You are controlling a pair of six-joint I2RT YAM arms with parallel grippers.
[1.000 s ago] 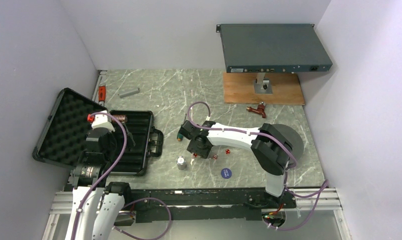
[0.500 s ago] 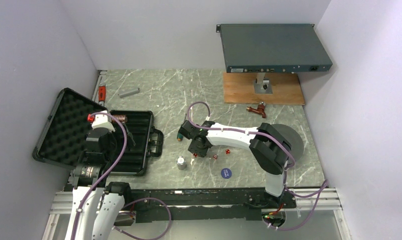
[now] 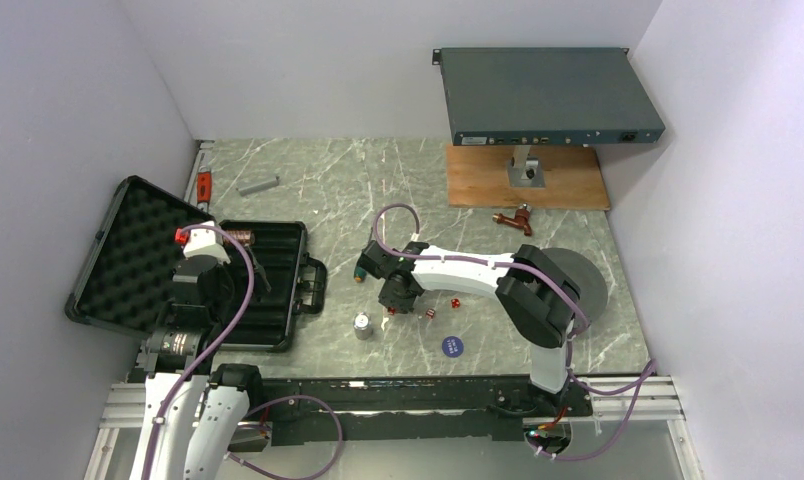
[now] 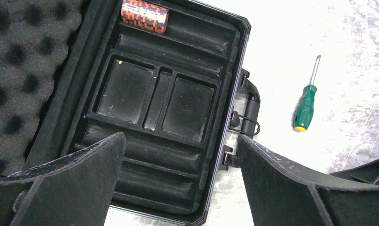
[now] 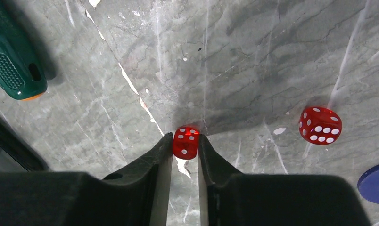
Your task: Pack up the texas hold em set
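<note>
Top external: grey marble table (image 3: 308,180), plain white walls. Three red dice (image 3: 455,301) on it; one die (image 5: 185,142) pinched between right gripper (image 5: 185,137) fingertips. Left gripper (image 4: 180,137) wide open, empty, above open briefcase (image 3: 128,255); one chip stack (image 4: 144,15) inside.

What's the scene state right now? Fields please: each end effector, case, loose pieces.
left end effector: open, empty, above the case
right end effector: closed on a red die, fingertips against two opposite sides, down at the table
case: lid open; one chip stack in a long slot; rest of the tray in view bare
loose on table: two other dice, blue button
not part of set: green screwdriver beside the case
</note>
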